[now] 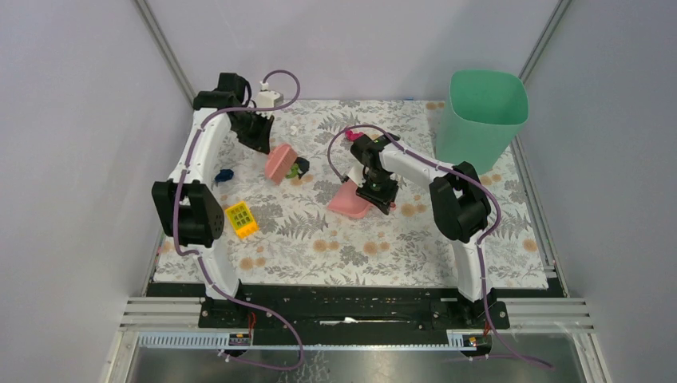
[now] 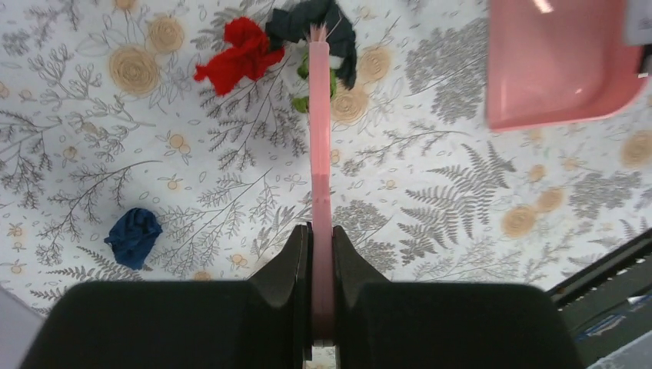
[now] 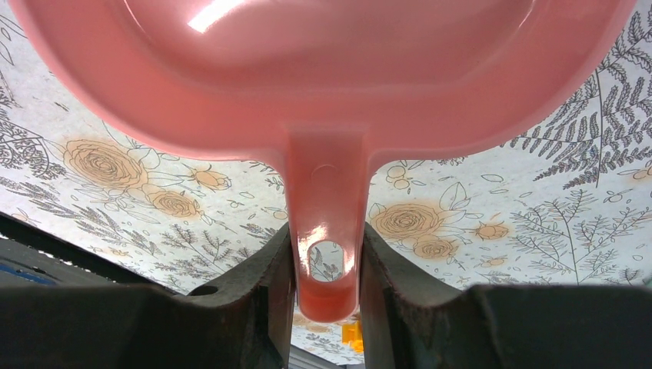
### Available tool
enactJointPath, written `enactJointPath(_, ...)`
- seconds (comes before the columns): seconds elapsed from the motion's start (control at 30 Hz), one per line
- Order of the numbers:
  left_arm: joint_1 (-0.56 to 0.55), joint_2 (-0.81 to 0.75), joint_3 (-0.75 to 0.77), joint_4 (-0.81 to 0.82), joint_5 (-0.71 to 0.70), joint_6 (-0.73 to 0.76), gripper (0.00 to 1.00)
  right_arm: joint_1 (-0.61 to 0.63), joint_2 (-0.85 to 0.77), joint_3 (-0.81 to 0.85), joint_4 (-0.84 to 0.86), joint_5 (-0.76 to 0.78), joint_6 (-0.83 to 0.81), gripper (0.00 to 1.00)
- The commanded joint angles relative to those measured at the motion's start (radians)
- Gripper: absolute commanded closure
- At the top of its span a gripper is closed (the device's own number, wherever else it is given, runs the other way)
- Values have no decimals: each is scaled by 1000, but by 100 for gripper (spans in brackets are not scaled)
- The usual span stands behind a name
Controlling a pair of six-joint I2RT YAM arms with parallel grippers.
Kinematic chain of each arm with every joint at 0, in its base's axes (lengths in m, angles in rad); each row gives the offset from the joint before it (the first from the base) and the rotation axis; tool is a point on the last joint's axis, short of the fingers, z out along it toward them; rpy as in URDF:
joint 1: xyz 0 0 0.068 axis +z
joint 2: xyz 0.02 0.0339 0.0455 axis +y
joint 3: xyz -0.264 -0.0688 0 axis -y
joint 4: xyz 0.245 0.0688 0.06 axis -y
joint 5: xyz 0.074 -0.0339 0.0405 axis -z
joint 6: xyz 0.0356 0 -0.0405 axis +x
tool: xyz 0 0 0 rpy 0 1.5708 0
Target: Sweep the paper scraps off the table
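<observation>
Grip: left pincer (image 2: 323, 240) pinches brush (image 2: 321, 138), right pincer (image 3: 327, 257) pinches dustpan (image 3: 323, 84) by handle. Best: sweep red scrap (image 2: 240, 52) toward dustpan, brush tip kept on desk (image 2: 461, 192).

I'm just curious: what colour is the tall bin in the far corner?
The bin is mint green, best seen from the overhead view.

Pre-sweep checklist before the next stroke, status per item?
1. Left pincer clamped on the brush: ok.
2. Right pincer clamped on the dustpan handle: ok.
3. Brush tip at the pile: ok, red scrap beside it, dark scrap at it.
4. Dustpan close to the pile: not ok, it sits off to one side, apart from the scraps.
5. Dustpan lip flat on the table: cannot tell.
6. Blue scrap gathered: not ok, it lies alone, away from the brush.
</observation>
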Motion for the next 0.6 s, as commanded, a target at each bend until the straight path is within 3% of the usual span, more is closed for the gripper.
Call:
enactJointPath(0.0,2,-59,149,-98,100,2,100,13,-36,9,-14,-14,11,100)
enactJointPath(0.2,-2,-36,206,15,-188,188,100,13,-34,-5,-11,-10,9,100)
enactJointPath(0.37,-10,71,242,158,-346,222,100,13,-6,35,-17,-18,11,100)
enactJointPath(0.57,-11,218,323,174,-349,150,100,16,47,89,-30,-32,11,100)
